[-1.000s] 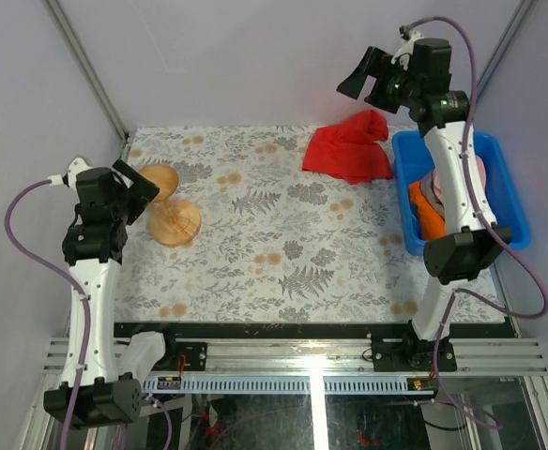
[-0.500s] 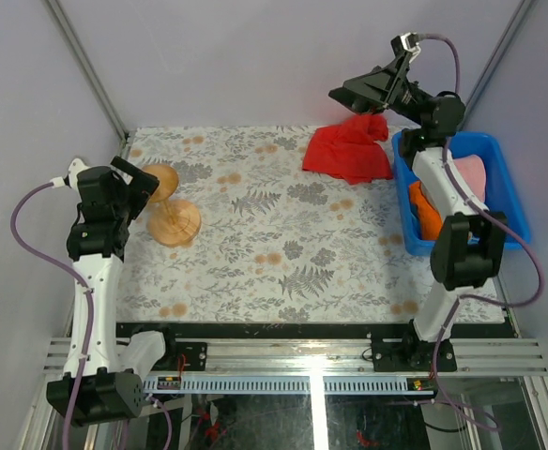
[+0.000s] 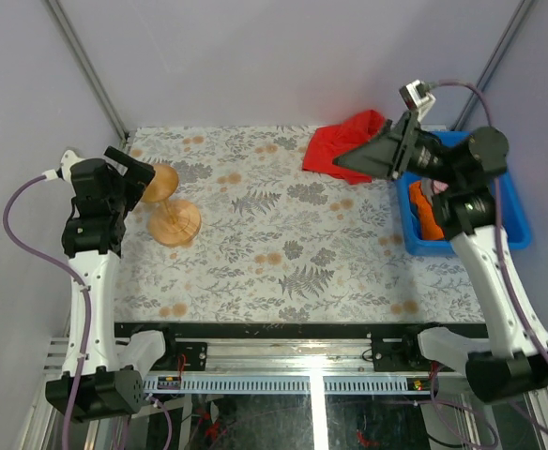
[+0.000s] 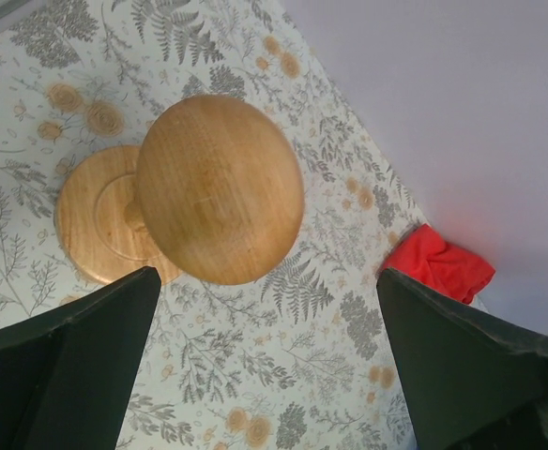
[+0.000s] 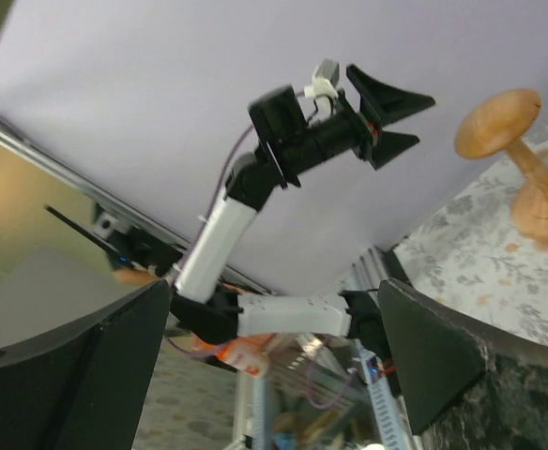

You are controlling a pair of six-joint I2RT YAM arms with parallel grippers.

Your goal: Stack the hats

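Lying near right claw: hats

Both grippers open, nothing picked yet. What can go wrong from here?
1. Left gripper hovers close over the wooden stand; coming down could tip it.
2. Red cloth lies beneath the right gripper, next to the blue bin; it could get grabbed instead of the orange hat in the bin.

The left arm and right arm share white shells, black joint blocks, purple cables and black wedge-shaped pincer fingers.
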